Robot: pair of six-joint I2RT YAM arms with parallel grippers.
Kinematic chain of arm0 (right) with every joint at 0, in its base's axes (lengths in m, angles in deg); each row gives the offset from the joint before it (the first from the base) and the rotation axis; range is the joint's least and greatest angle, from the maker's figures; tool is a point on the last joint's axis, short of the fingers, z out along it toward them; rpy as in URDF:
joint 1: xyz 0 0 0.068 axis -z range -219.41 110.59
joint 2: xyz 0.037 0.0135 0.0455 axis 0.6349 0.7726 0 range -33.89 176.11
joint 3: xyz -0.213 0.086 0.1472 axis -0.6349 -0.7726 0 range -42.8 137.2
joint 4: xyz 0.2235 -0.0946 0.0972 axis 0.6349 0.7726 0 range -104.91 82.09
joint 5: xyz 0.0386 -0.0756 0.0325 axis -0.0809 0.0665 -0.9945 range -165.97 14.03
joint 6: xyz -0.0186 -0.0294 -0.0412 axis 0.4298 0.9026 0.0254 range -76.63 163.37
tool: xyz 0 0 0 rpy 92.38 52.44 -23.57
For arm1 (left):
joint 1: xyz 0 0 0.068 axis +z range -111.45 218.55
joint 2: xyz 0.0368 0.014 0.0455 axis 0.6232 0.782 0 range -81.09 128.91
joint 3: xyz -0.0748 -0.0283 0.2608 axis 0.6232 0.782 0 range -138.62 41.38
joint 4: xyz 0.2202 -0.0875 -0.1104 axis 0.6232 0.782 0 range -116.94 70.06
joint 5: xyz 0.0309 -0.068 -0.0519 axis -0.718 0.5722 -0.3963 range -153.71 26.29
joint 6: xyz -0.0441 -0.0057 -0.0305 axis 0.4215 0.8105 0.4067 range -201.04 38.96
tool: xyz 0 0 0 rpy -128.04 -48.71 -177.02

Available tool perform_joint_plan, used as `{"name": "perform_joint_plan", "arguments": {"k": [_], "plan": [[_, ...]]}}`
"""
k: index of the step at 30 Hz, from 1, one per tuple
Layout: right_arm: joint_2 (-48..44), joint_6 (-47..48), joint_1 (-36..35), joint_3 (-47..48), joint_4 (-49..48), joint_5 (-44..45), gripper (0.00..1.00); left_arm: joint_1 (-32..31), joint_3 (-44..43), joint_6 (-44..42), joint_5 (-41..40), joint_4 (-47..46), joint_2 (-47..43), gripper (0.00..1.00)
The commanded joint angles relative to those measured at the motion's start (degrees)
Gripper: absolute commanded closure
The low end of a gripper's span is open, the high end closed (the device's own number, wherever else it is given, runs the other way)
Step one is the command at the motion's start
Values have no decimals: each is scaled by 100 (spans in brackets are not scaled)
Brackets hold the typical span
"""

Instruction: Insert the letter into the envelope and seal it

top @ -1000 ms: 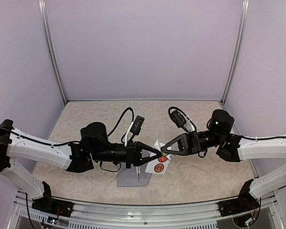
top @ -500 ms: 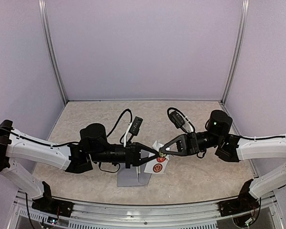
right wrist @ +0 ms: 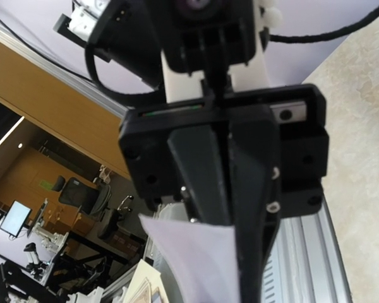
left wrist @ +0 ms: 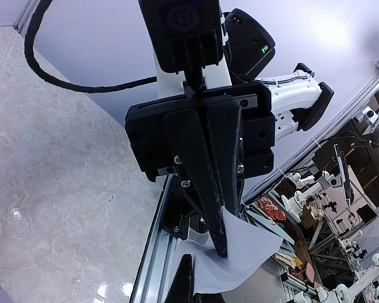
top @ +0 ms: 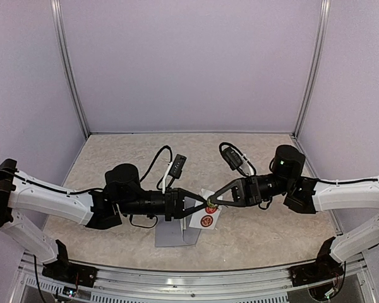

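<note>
Envelope point(top: 171, 237) near strip point(top: 208, 219) of red round stickers

Grey-blue envelope point(top: 170, 237), white strip point(top: 215, 215) with red, seemingly patterned stickers point(top: 206, 221), beige marbled table point(top: 114, 151)

envelope point(top: 172, 237) — matt paper | sticker strip point(top: 208, 218) — paper | table point(top: 114, 151) — glossy stone-look

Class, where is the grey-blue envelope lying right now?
In the top view, the envelope lies flat on the table, slightly left of centre near the front edge. It sits partly under the left arm, below-left of the white sticker strip.
</note>
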Motion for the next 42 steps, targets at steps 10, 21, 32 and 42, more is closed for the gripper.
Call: {"name": "perform_joint_plan", "arguments": {"k": [10, 21, 32, 42], "plan": [[-125, 255, -194, 82, 364, 139, 100, 310, 127, 279, -680, -242, -193, 93], [-452, 554, -101, 109, 1074, 1600, 100, 352, 301, -601, -1787, 1326, -1622, 57], [-270, 521, -97, 301, 863, 1771, 100, -178, -131, -308, -857, 808, -888, 59], [-224, 519, -145, 328, 745, 1611, 100, -168, -205, 108, -746, 283, -307, 66]]}}
